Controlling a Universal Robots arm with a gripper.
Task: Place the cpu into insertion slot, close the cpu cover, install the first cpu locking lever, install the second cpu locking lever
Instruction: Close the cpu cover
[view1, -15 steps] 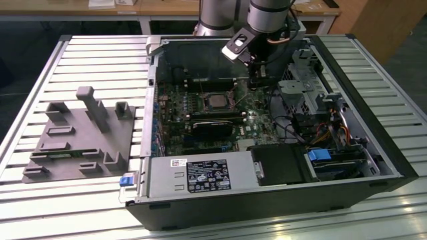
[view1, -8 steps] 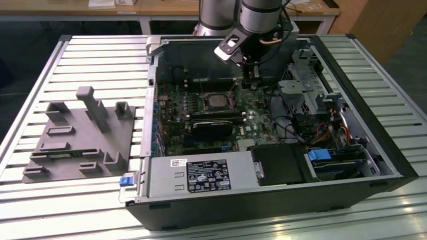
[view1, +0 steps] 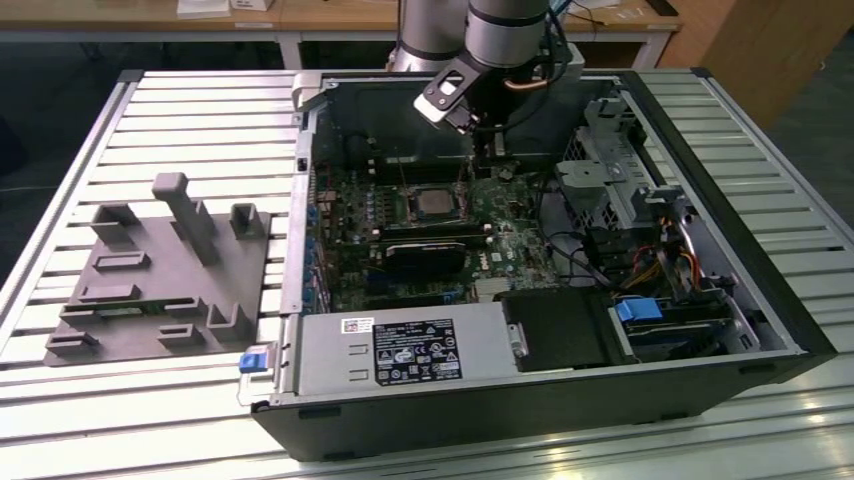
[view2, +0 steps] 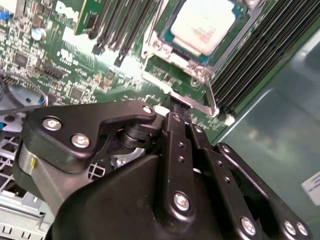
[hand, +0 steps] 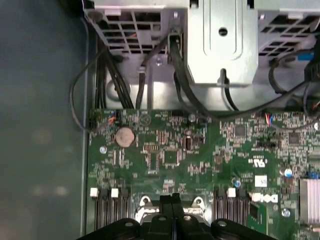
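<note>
The cpu (view2: 202, 25), a small square chip with a dull silver top, lies flat in the insertion slot on the green board; the slot itself is hidden under it. The cpu cover (view2: 152, 46), a thin silver frame, lies around the chip. A thin metal locking lever (view2: 211, 95) runs along one side of the socket, and a flat metal strip (view2: 167, 86) runs along another. My gripper (view2: 176, 106) is shut with its black fingers pressed together, the tips right at the end of that strip. In the exterior view the gripper (view1: 482, 160) hangs inside the case, just behind the cpu (view1: 430, 203).
Long black memory slots (view2: 250, 55) flank the socket. A metal drive cage (hand: 222, 40) and black cables (hand: 110, 75) lie beyond the board. A black heatsink block (view1: 427, 255) and the power supply (view1: 400, 350) sit nearer the case front. A grey fixture (view1: 147, 270) rests outside the case.
</note>
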